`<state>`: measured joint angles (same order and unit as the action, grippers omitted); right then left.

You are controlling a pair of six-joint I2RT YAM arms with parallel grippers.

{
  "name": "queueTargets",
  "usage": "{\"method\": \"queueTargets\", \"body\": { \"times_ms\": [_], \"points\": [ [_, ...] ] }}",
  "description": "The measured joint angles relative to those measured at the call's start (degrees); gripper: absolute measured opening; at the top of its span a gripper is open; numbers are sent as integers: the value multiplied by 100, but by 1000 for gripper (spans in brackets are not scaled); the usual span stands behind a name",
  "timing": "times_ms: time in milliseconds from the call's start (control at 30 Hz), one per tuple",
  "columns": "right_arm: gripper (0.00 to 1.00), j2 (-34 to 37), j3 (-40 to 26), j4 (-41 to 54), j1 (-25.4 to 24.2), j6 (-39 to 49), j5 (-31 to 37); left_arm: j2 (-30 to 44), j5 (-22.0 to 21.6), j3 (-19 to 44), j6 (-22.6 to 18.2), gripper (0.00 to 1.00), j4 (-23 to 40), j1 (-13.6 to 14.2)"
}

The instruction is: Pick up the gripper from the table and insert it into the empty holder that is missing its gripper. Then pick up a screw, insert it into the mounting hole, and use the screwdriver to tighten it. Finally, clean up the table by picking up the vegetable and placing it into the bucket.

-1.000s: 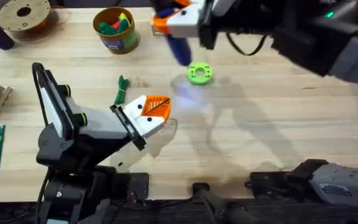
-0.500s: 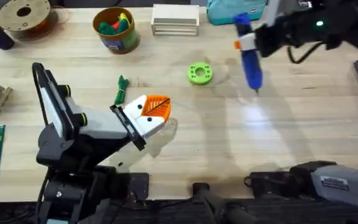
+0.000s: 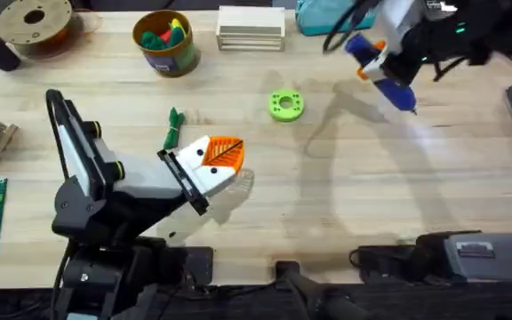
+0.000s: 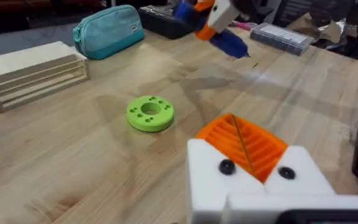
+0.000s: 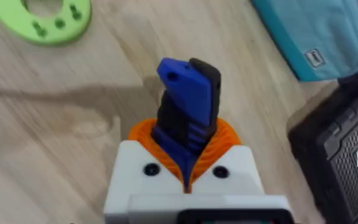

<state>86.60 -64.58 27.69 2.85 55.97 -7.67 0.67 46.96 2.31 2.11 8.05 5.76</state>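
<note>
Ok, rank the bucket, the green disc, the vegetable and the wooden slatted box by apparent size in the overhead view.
Largest to smallest as they look in the overhead view:
1. wooden slatted box
2. bucket, close to the box, so that order is unsure
3. green disc
4. vegetable, longer than the disc but far thinner

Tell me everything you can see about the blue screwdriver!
The screwdriver is a blue, plastic-looking stick with a darker ribbed section and a thin metal bit at one end. The right gripper is shut on it, orange pads squeezing its body, holding it tilted above the table at the far right, bit pointing down towards the wood. It touches nothing else. The green disc lies off to its left.
</note>
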Motion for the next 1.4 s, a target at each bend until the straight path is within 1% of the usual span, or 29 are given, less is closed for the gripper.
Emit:
{"method": "queueTargets", "body": {
  "times_ms": [100,233,367,467,600,700,733,767,867,1000,1100,1233,1300,1367,1400],
  "points": [
    [33,501,0,-250,2,622,262,0,0,0,0,4,0,0],
    [33,1029,0,-535,2,1219,616,0,0,0,0,4,0,0],
    [33,1309,0,-548,2,1563,789,0,0,0,0,4,0,0],
    [48,1351,0,-550,2,1660,833,0,0,0,0,4,0,0],
    [264,1351,0,-564,7,1759,869,0,0,0,0,4,0,0],
    [632,1351,-7,-569,51,1776,919,0,0,0,0,4,0,0],
    [771,1347,-10,-571,81,1783,928,0,0,0,0,4,0,0],
    [826,1347,-17,-569,127,1778,940,0,0,0,0,4,0,0],
    [839,1333,-20,-537,279,1707,944,0,0,0,-2,4,0,0],
    [841,1264,-20,-515,500,1306,956,0,0,0,-8,4,0,0],
    [840,1049,-20,-464,650,748,956,0,0,0,-15,4,0,0],
    [841,506,-20,-178,765,-161,956,0,0,0,-17,9,0,0],
    [840,180,-20,-24,780,-719,956,0,-1,0,-33,127,-1,0],
    [841,-140,-20,112,780,-1313,956,0,2,0,-29,309,-1,0],
    [840,-313,-20,175,780,-1649,956,0,1,0,-23,366,0,0]
  ]
}}
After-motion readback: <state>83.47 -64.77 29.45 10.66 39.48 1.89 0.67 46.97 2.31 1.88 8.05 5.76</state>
